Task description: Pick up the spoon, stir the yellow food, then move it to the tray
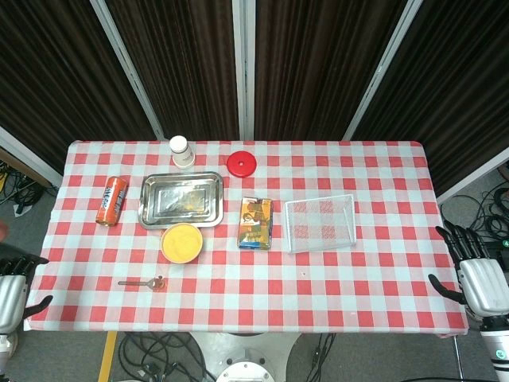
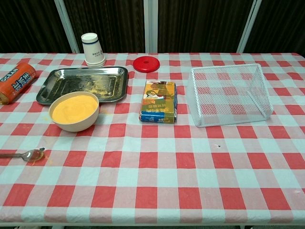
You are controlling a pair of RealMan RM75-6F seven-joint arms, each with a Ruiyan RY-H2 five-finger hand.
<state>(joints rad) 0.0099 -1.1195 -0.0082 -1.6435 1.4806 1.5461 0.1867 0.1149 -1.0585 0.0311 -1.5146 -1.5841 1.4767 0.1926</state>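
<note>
The spoon is lying flat on the checked counter near its front left edge, bowl end pointing right and touching a small yellow smear. It is sitting just in front of the bowl of yellow food, apart from it. The bowl is standing directly in front of the metal tray, close against its front rim. The tray is carrying yellow residue.

The left hand is hovering off the counter's front left corner, fingers released and spread, grasping nothing. The right hand is hovering off the front right corner, fingers likewise released and spread. Both are well apart from the spoon.

An orange can is lying on its side left of the tray. A white cup and a red lid are sitting behind the tray. A printed carton is lying between the tray and a white wire basket.
</note>
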